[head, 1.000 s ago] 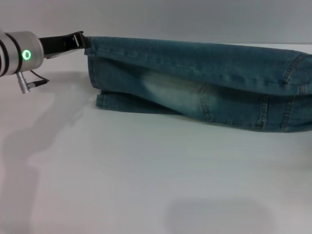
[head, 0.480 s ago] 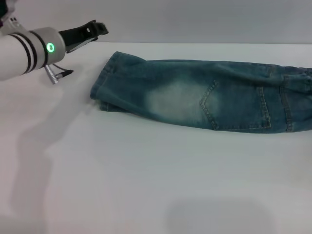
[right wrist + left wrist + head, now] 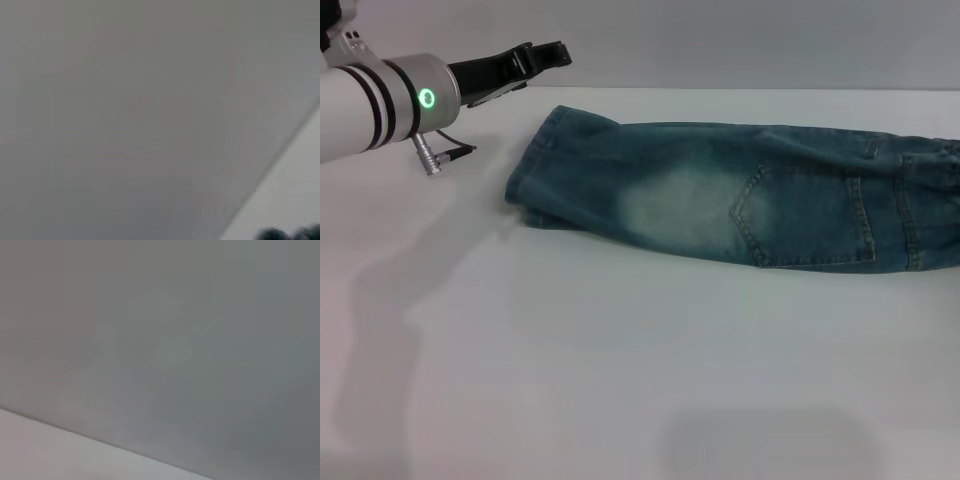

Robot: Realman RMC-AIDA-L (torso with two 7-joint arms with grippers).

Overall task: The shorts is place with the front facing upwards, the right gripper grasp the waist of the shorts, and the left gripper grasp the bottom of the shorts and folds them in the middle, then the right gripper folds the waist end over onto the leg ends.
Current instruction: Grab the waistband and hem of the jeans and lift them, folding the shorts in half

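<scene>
**Left arm clear of folded shorts**

Since the earlier frame, the left gripper [image 3: 556,49] has drifted slightly farther along above the shorts' [image 3: 740,205] hem end, holding nothing; I cannot tell its finger gap. I log the shorts folded lengthwise on the white table [image 3: 620,380], leg ends [image 3: 525,185] nearest that gripper. Right gripper: not visible.

Most of the white desk [image 3: 620,380] in front is bare, giving wide room to reach in. The only thing lying across it is the shorts [image 3: 740,205], folded lengthwise and stretching off toward the right edge. The left hand [image 3: 545,55] hangs above the far-left corner, apart from the cloth.
</scene>
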